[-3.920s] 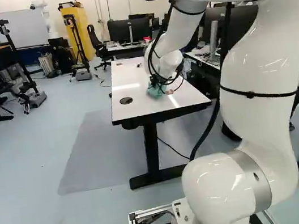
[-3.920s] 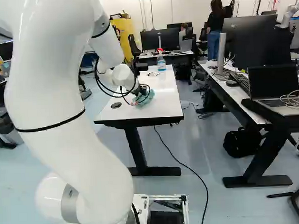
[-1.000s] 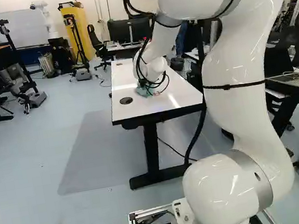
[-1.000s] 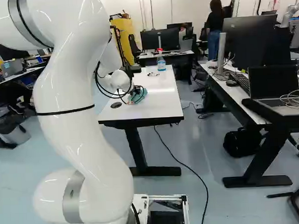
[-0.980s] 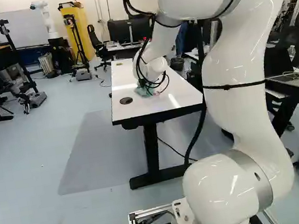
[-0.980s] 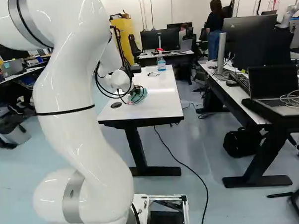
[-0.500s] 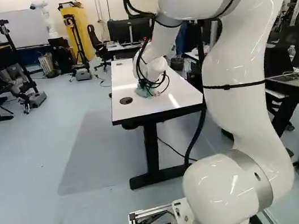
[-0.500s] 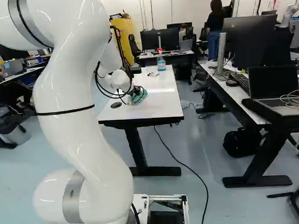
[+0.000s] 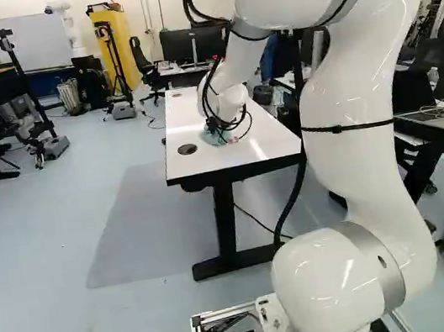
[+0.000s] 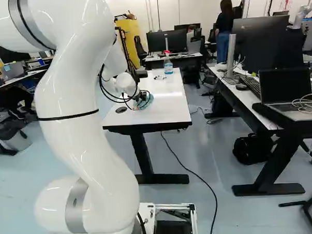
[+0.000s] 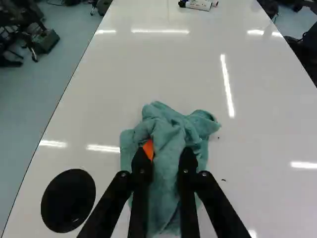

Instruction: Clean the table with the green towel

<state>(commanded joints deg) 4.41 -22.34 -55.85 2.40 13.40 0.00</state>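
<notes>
On the white tabletop (image 11: 267, 148), toward the end nearest our base, we have the green towel (image 11: 171, 131) bunched up, gripped from both sides by our fingers (image 10: 143, 96). Just beside it we see two tiny dark specks (image 11: 223, 180), and across from those, a round black disc (image 11: 68, 201). Well ahead of the towel we can make out a white marker (image 11: 199, 5), and beyond that, a spray bottle (image 10: 168, 64) with a red top.
</notes>
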